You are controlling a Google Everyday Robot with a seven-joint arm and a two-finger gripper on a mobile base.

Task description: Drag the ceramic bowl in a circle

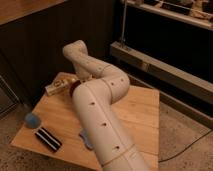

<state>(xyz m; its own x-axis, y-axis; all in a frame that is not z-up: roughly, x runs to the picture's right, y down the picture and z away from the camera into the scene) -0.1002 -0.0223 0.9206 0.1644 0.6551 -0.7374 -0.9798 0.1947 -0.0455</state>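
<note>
nearest the camera, the robot's white arm [102, 125] rises from the bottom edge and crosses the wooden table [135, 120]. left of it, near the front edge, lies a dark striped block [48, 139], and just behind that a small blue round object [32, 119]. a bluish scrap [85, 140] peeks out beside the arm. farther back the arm bends at its elbow and reaches left and down. the gripper [76, 83] sits there near the table's far left corner, clenched, its tip largely hidden by the arm. a sliver of dark red at that spot may be the ceramic bowl [73, 88]; whether it is grasped cannot be told. beside it lies a tan boxy object [59, 87]. beyond stand dark shelves [165, 65].
</note>
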